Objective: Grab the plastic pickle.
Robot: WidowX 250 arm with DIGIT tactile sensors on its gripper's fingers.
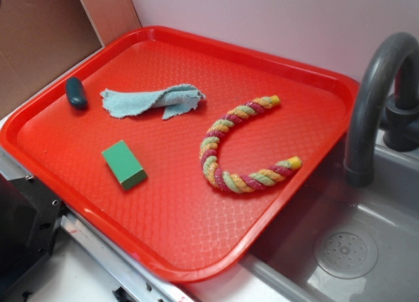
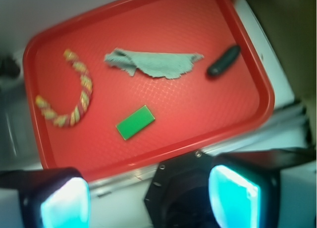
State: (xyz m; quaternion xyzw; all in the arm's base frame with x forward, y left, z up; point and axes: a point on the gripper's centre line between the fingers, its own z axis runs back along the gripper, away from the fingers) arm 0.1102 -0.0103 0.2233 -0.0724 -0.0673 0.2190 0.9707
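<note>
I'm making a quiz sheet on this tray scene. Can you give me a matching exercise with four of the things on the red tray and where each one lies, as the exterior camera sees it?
Things:
1. small glossy dark green-teal plastic pickle
2. crumpled light blue cloth
3. bright green rectangular block
4. curved multicoloured braided rope

Places, all on the red plastic tray:
A. right part, nearest the grey sink faucet
B. front left, alone
C. far left edge, by the rim
D. back, between the pickle and the rope

Pairs: 1-C, 2-D, 3-B, 4-A
</note>
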